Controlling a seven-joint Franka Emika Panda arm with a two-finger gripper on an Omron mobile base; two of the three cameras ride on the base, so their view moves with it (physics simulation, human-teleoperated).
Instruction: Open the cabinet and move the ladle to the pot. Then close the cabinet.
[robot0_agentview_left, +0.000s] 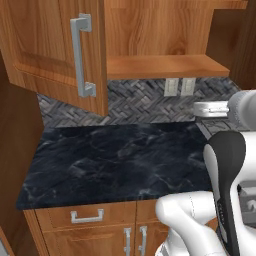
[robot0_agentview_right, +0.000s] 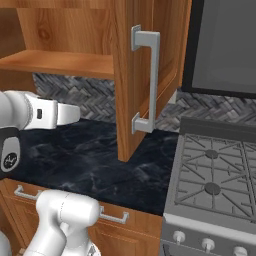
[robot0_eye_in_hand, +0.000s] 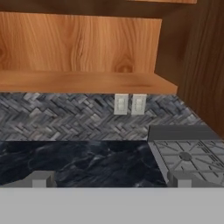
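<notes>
Hovering above the dark marble bench (robot0_agentview_left: 115, 160), the pincer (robot0_eye_in_hand: 109, 179) is released: in the hand view its two finger tips (robot0_eye_in_hand: 42, 178) stand wide apart with nothing between them. It faces the herringbone backsplash (robot0_eye_in_hand: 65, 116) and the pair of wall outlets (robot0_eye_in_hand: 129, 104).

The cabinet (robot0_agentview_left: 150, 40) is open, both doors swung out. Left door (robot0_agentview_left: 50, 50) with its long silver bar handle (robot0_agentview_left: 80, 55) hangs over the bench's back-left corner in the left base view. Right door (robot0_agentview_right: 145, 65) with its own bar handle (robot0_agentview_right: 150, 75) sticks out over the bench's right edge, next to the stove, in the right base view. The bottom shelf (robot0_agentview_left: 165, 66) shows as bare wood in what the views cover; cannot tell where the ladle or the pot is from these angles.

The stove (robot0_agentview_right: 215, 170) sits flush against the bench's right edge, grey grates (robot0_eye_in_hand: 188, 159) on top, knobs along the front. A dark panel (robot0_agentview_right: 225, 45) hangs above it.

Below the bench's front edge: a base drawer (robot0_agentview_left: 87, 216) with a short handle, and small doors under it.

The arm's forearm (robot0_agentview_right: 45, 114) reaches over the bench's front-left part in the right base view.
</notes>
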